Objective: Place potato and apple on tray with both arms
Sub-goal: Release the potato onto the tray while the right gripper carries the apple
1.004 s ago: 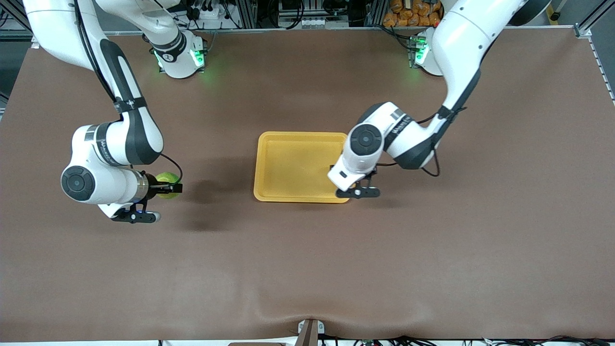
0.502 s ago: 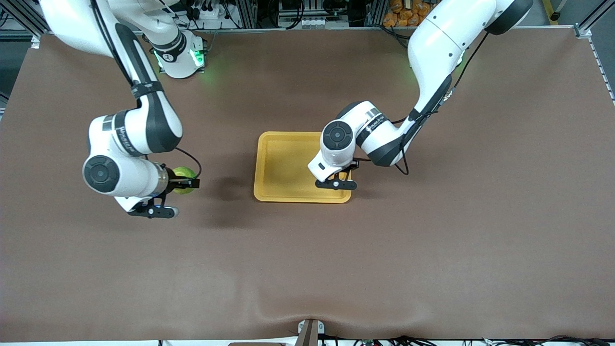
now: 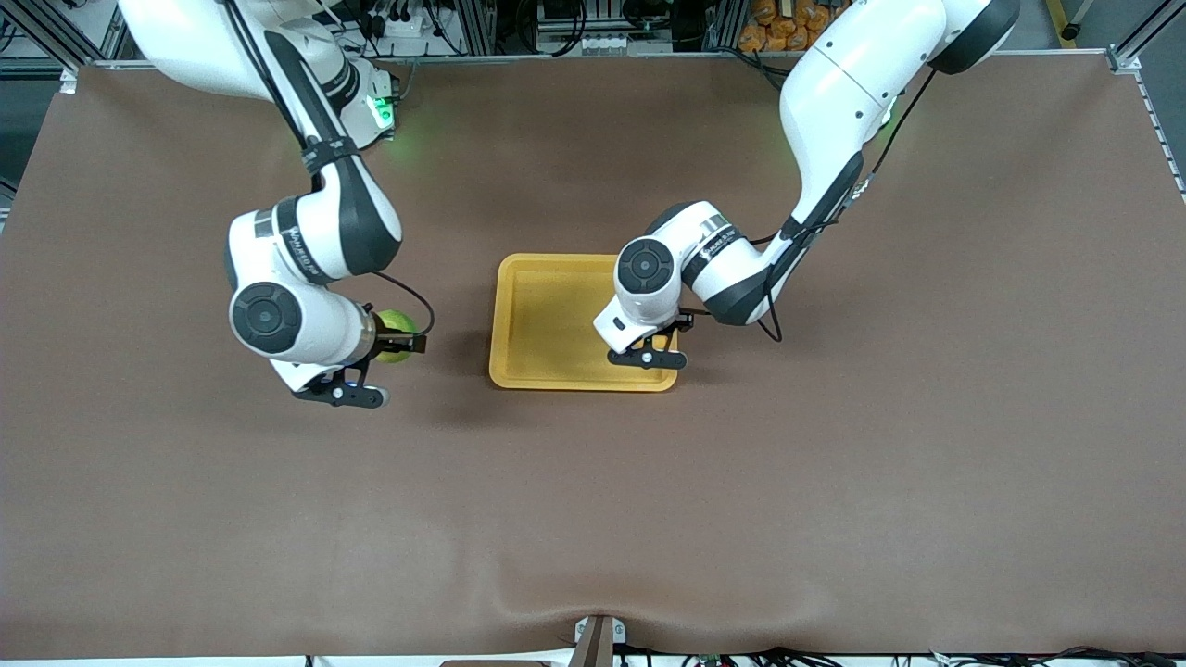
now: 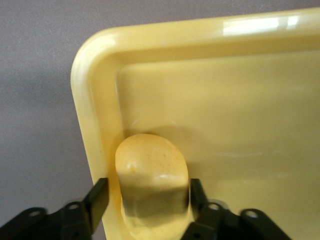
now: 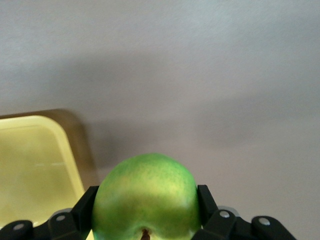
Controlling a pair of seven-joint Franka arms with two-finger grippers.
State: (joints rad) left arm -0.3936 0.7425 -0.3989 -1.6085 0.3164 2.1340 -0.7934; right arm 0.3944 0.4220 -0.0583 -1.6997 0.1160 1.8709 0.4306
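Observation:
The yellow-orange tray [image 3: 547, 315] lies mid-table. My left gripper [image 3: 660, 345] is over the tray's corner nearer the front camera, toward the left arm's end. In the left wrist view my left gripper [image 4: 148, 192] is opening around the yellow potato [image 4: 150, 165], low inside that corner of the tray [image 4: 225, 115]. My right gripper [image 3: 402, 339] is shut on the green apple [image 3: 393, 322] above the table, beside the tray toward the right arm's end. In the right wrist view my right gripper [image 5: 146, 200] holds the apple [image 5: 147, 187], and the tray's corner [image 5: 35, 155] shows close by.
The brown table [image 3: 593, 519] spreads wide around the tray. The arm bases [image 3: 347, 102] stand at the table's edge farthest from the front camera, with clutter past that edge.
My right arm has carried the apple toward the tray. My left arm moved the potato in over the tray's corner, then stayed nearly still.

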